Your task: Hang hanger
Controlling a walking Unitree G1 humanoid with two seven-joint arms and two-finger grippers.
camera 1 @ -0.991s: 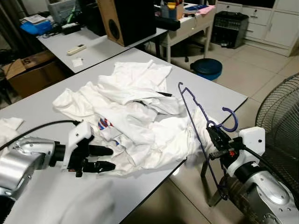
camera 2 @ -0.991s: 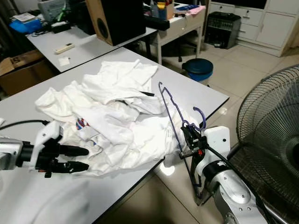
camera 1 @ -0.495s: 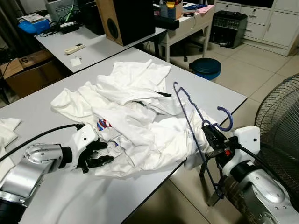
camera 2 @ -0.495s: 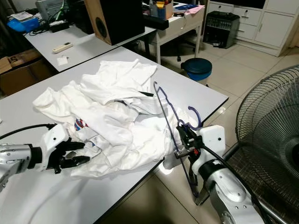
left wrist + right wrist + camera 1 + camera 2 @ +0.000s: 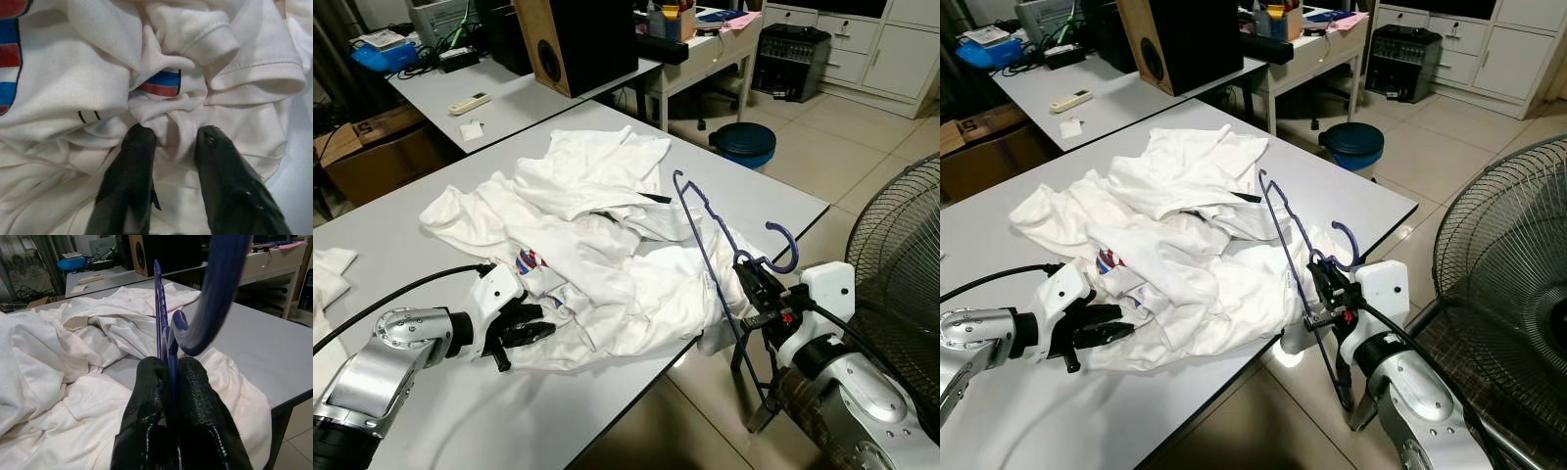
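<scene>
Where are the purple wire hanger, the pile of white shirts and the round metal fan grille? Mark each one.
purple wire hanger (image 5: 697, 231): left eye view, on its long straight arm.
pile of white shirts (image 5: 597, 186): left eye view, on an upper fold.
round metal fan grille (image 5: 1508, 264): right eye view, on the wire mesh.

The white clothes (image 5: 597, 245) are soft matt cloth, wrinkled, with a fine knit texture and stitched hems visible in the left wrist view. The hanger (image 5: 729, 264) looks like smooth purple plastic with a light gloss. The table (image 5: 783, 201) has a smooth, matt grey top. The left gripper (image 5: 171, 161) has matt black fingers (image 5: 129, 181); those of the right gripper (image 5: 168, 382) have a finely rough surface. Both arms have brushed silver metal shells. The floor (image 5: 862, 157) is glossy tile. The fan (image 5: 901, 264) on the right has a thin metal wire grille.
</scene>
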